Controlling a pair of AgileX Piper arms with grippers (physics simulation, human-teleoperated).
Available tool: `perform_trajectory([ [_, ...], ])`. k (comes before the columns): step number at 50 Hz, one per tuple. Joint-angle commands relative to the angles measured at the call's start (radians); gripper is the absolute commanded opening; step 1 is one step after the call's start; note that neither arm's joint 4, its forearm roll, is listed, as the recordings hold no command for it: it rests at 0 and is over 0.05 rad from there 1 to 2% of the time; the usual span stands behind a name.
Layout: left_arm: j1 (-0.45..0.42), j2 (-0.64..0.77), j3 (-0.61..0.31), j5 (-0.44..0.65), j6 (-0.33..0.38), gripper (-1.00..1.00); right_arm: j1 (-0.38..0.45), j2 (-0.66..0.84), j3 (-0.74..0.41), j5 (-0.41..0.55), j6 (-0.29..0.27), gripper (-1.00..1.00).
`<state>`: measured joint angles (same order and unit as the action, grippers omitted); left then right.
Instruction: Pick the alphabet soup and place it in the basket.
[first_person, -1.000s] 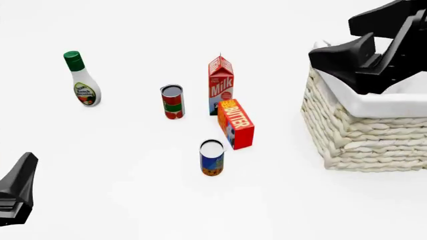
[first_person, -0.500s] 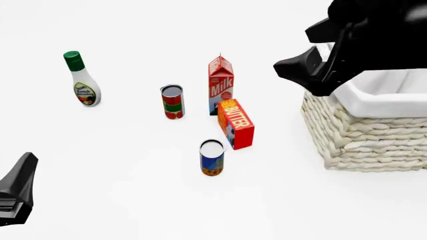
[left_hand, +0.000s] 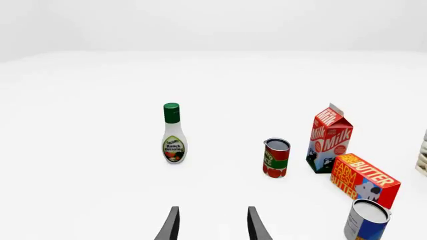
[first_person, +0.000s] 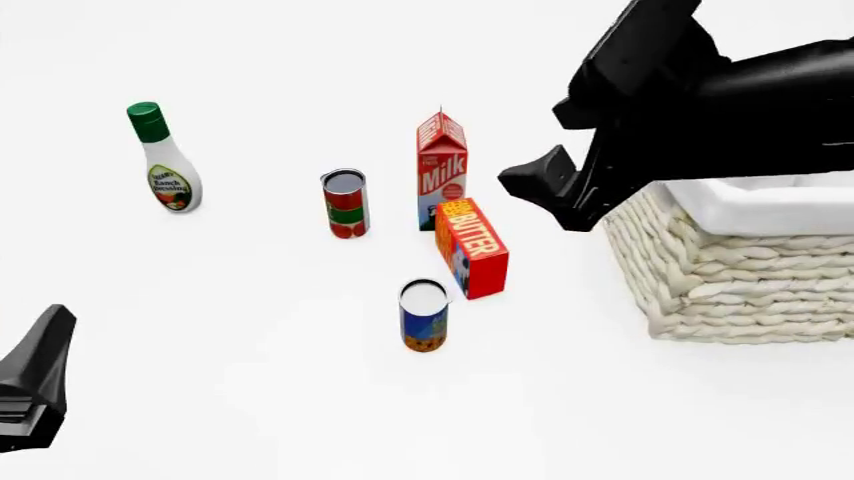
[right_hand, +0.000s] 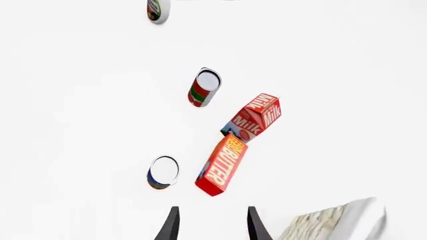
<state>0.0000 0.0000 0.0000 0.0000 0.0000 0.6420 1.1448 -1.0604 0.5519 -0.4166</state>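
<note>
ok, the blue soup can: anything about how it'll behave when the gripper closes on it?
The alphabet soup looks like a rigid can, so probably won't deform. It stands upright and looks fairly narrow; an off-centre nudge could tip it, and then it would likely roll. The butter box beside it leaves limited finger room.

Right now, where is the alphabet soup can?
In the front view the alphabet soup stands upright on the table, centre, just near-left of the butter box, well left of the basket, untouched.

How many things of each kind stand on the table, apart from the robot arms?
Cans: 2, the alphabet soup and a red-and-green can
Cartons or boxes: 2, milk carton, butter box
Bottles: 1, ranch dressing bottle
Baskets: 1, the basket
Total: 6
</note>
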Motion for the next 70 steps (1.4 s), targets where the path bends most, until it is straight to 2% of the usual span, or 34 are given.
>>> perform_trajectory([
  [1, 0.0, 0.0, 0.0, 0.0, 0.0, 1.0, 0.016, 0.057, -0.039, -0.009, 0.024, 1.0],
  [17, 0.0, 0.0, 0.0, 0.0, 0.0, 1.0, -0.004, 0.126, -0.049, -0.048, 0.054, 1.0],
  [22, 0.0, 0.0, 0.0, 0.0, 0.0, 1.0, -0.013, 0.168, -0.084, -0.045, 0.067, 1.0],
  [28, 0.0, 0.0, 0.0, 0.0, 0.0, 1.0, 0.011, 0.197, -0.084, -0.069, 0.091, 1.0],
  [34, 0.0, 0.0, 0.0, 0.0, 0.0, 1.0, 0.051, 0.251, -0.131, -0.072, 0.173, 1.0],
  [59, 0.0, 0.0, 0.0, 0.0, 0.0, 1.0, 0.107, 0.289, -0.13, -0.097, 0.23, 1.0],
  [62, 0.0, 0.0, 0.0, 0.0, 0.0, 1.0, 0.114, 0.304, -0.103, -0.117, 0.235, 1.0],
  [64, 0.0, 0.0, 0.0, 0.0, 0.0, 1.0, 0.123, 0.326, -0.102, -0.115, 0.267, 1.0],
  [70, 0.0, 0.0, 0.0, 0.0, 0.0, 1.0, 0.137, 0.34, -0.075, -0.152, 0.27, 1.0],
])
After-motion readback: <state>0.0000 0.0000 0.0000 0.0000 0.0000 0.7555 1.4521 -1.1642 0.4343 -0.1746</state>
